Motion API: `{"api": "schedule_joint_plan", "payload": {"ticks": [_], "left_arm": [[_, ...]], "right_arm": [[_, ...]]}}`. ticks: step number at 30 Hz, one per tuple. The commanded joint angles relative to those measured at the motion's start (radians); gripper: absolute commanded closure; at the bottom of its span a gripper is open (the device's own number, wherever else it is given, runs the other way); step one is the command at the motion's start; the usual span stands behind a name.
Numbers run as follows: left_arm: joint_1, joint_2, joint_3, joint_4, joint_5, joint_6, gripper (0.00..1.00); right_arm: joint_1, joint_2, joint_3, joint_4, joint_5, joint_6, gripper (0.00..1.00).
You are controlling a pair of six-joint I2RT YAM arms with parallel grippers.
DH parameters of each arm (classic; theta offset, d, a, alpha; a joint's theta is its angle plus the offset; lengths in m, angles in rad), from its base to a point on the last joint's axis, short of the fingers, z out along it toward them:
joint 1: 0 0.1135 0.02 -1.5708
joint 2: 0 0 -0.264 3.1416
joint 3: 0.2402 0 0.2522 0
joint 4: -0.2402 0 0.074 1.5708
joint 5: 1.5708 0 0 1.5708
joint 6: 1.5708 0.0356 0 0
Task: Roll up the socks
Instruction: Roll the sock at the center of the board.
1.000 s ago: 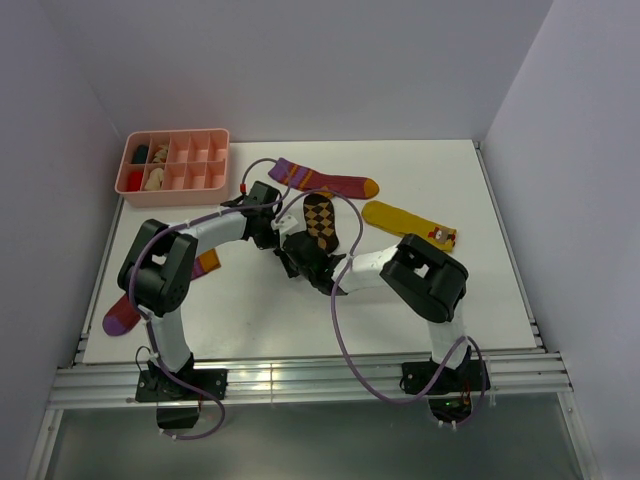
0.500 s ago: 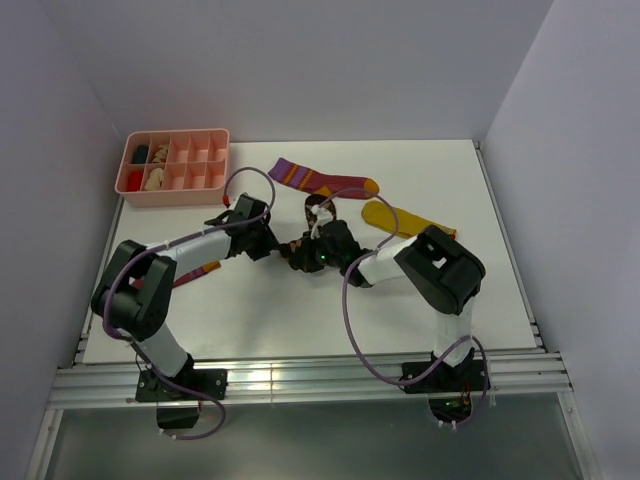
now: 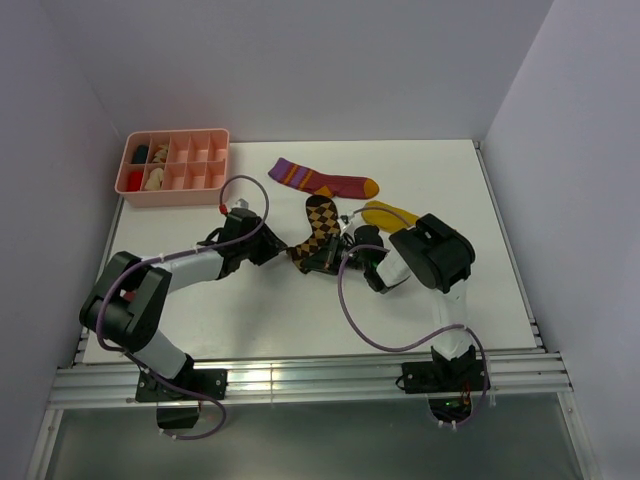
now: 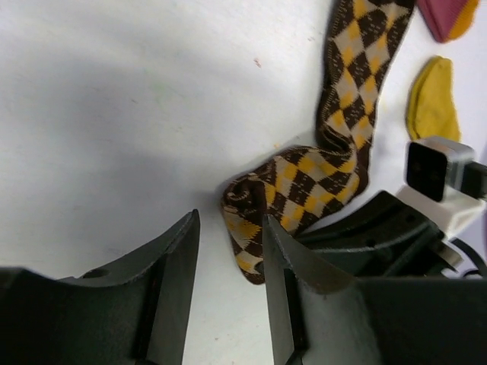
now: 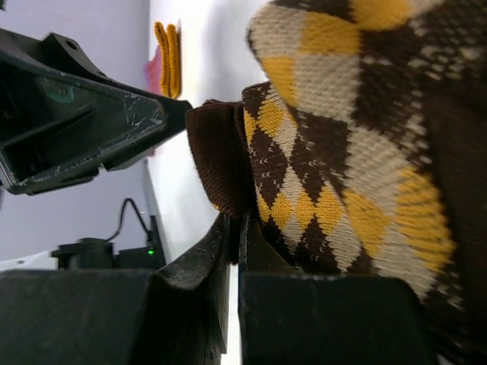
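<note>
The right pincer (image 3: 322, 260) and left pincer (image 3: 278, 250) meet at the near end of the diamond-check sock (image 3: 320, 215), seen from above on the bench (image 3: 260, 320).

Left wrist: its pincer gapes before a single fold.

Right wrist: its pincer pinches the brown cuff.

Rolling seems barely begun. The maroon sock (image 3: 322, 180) and mustard sock (image 3: 388, 212) lie flat.
</note>
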Motion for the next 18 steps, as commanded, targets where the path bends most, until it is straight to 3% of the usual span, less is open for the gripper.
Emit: {"api": "schedule_joint_plan", "payload": {"ticks": [1, 18], "left_arm": [[0.001, 0.011, -0.020, 0.145, 0.066, -0.029, 0.57], [0.006, 0.008, -0.260, 0.526, 0.143, -0.035, 0.52]], "right_arm": [[-0.008, 0.058, -0.046, -0.032, -0.024, 0.057, 1.00], [-0.026, 0.121, -0.043, 0.015, -0.038, 0.115, 1.00]]}}
